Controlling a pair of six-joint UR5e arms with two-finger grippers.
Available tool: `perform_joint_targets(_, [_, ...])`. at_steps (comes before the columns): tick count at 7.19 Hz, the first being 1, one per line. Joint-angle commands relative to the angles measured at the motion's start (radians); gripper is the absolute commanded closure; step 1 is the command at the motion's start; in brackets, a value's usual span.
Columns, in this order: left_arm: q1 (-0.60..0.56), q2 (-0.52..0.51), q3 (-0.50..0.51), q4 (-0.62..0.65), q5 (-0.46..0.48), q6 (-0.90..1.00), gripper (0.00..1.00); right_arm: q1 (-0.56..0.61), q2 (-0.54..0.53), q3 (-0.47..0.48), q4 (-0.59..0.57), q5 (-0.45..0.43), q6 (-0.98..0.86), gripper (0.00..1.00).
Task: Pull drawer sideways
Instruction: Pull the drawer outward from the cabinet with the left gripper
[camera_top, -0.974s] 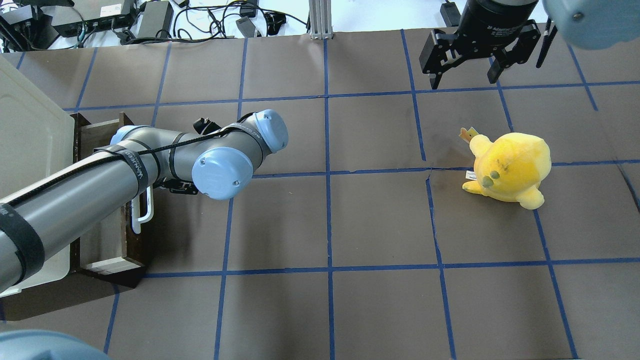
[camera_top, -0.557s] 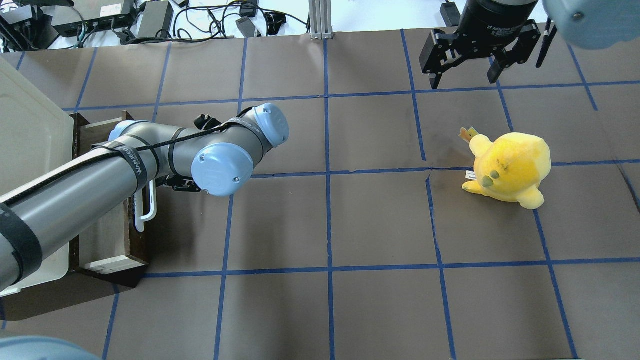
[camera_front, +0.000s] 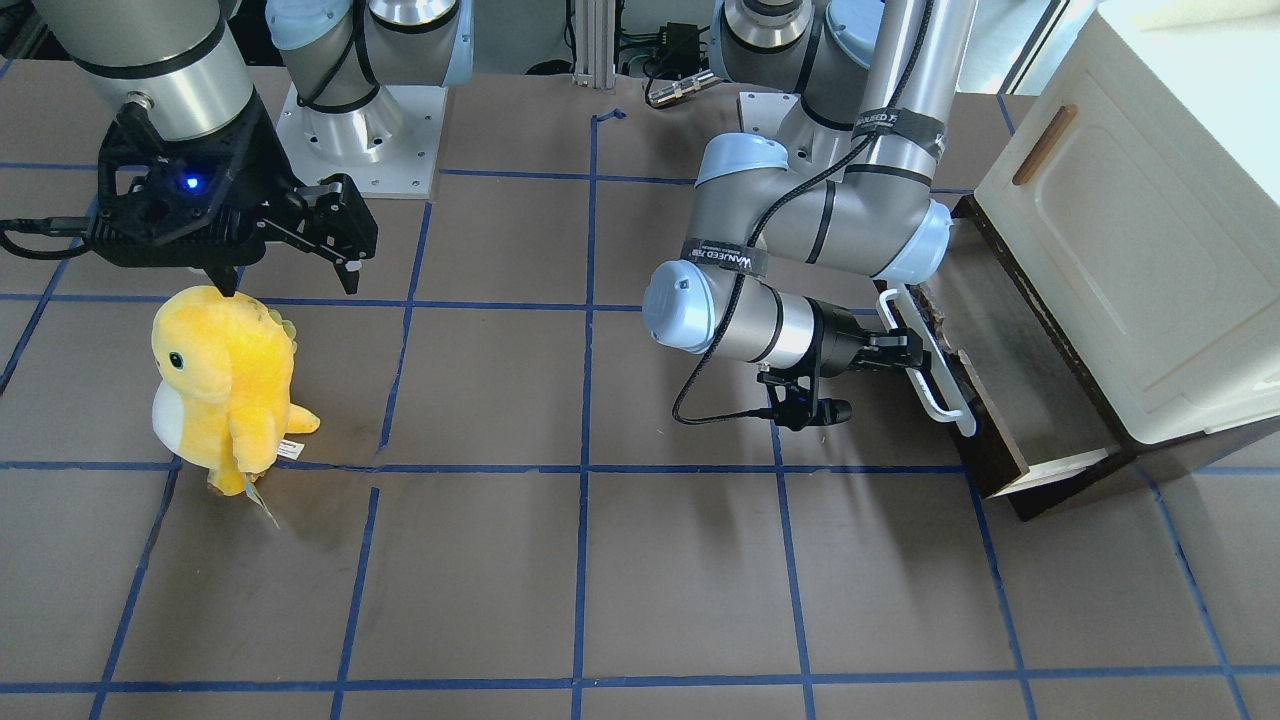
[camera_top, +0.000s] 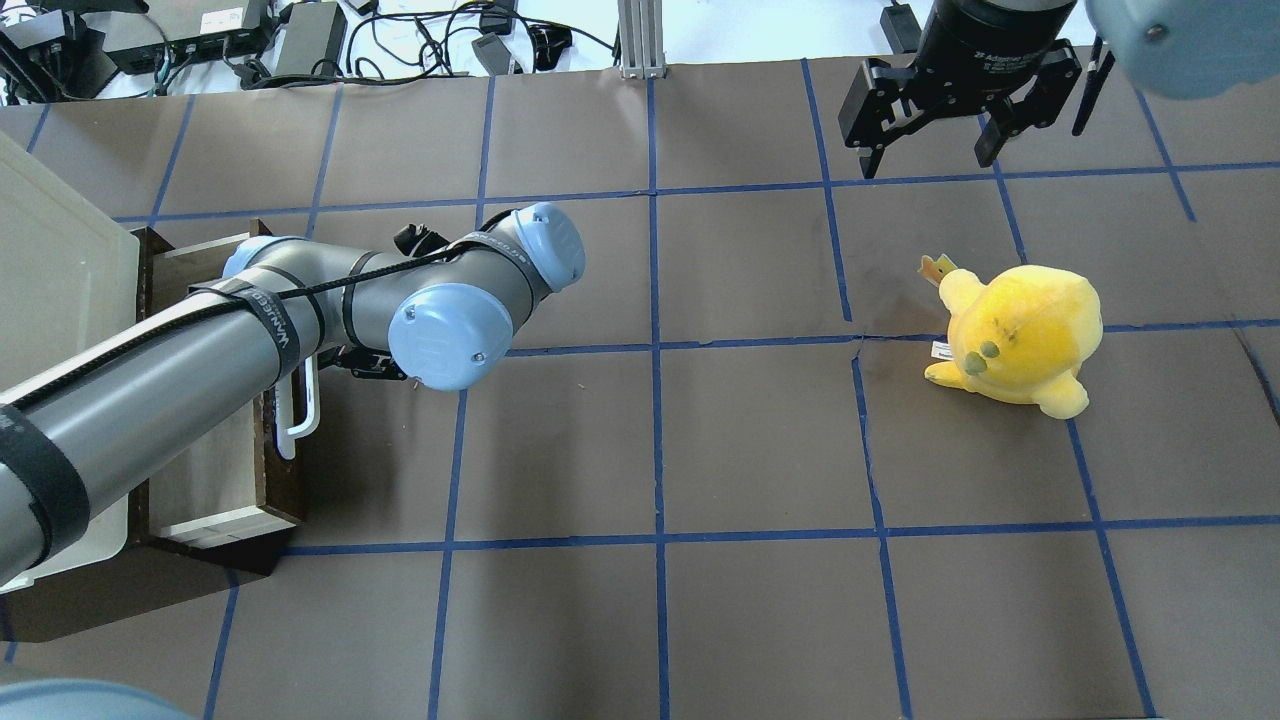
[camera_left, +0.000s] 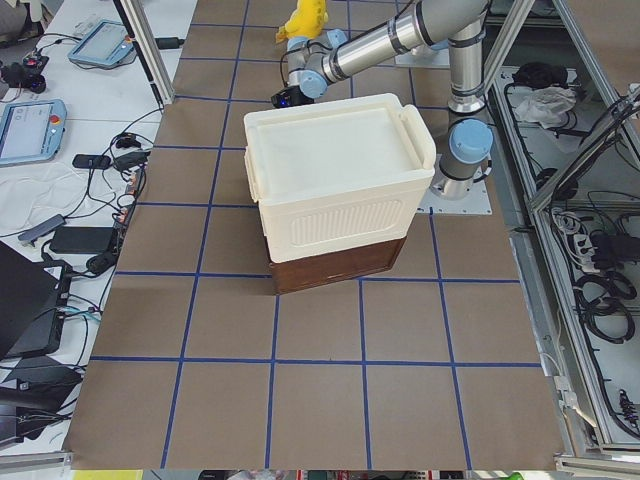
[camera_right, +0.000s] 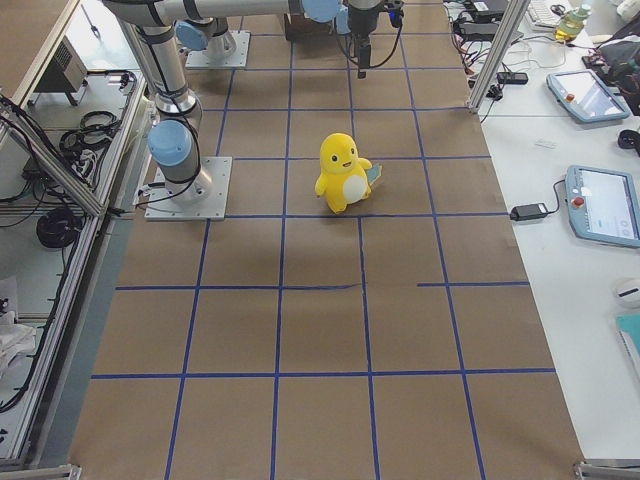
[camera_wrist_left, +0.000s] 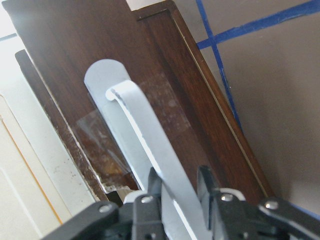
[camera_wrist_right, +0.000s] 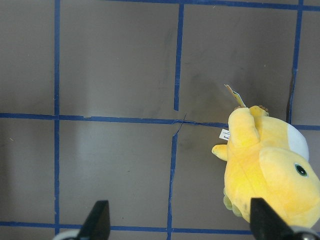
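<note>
The drawer (camera_front: 1010, 395) has a dark brown front and a long white bar handle (camera_front: 935, 365), and stands partly out of the cream cabinet (camera_front: 1150, 230). My left gripper (camera_front: 905, 352) is shut on the handle. The left wrist view shows the handle (camera_wrist_left: 145, 135) running between the two black fingers (camera_wrist_left: 152, 192). In the overhead view the drawer (camera_top: 282, 470) and handle (camera_top: 303, 405) show, but my left arm hides the gripper. My right gripper (camera_top: 928, 155) is open and empty, hovering high beyond the plush, and shows in its own wrist view (camera_wrist_right: 180, 222).
A yellow plush toy (camera_top: 1015, 335) stands on the brown table on my right side, also in the front view (camera_front: 225, 385) and right wrist view (camera_wrist_right: 270, 170). The cabinet (camera_top: 50, 300) fills the table's left edge. Cables and boxes (camera_top: 300, 35) lie past the far edge.
My left wrist and the white handle have shifted slightly to the right in the overhead view, away from the cabinet, and the drawer has come out a little. The right arm has barely moved.
</note>
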Motion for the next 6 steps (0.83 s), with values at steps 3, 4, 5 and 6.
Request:
perform_joint_targets(3, [-0.001,0.004,-0.002,0.000,0.000,0.000,0.00,0.000,0.000,0.000,0.000,0.000,0.000,0.00])
perform_joint_targets(4, [-0.001,0.005,0.001,0.002,-0.001,0.000,0.00,0.000,0.000,0.000,0.000,0.000,0.000,0.00])
perform_joint_targets(5, [-0.011,0.015,0.020,0.011,-0.052,0.001,0.00,0.000,0.000,0.000,0.000,0.000,0.000,0.00])
perform_joint_targets(6, [-0.028,0.025,0.083,0.008,-0.193,0.011,0.00,0.000,0.000,0.000,0.000,0.000,0.000,0.00])
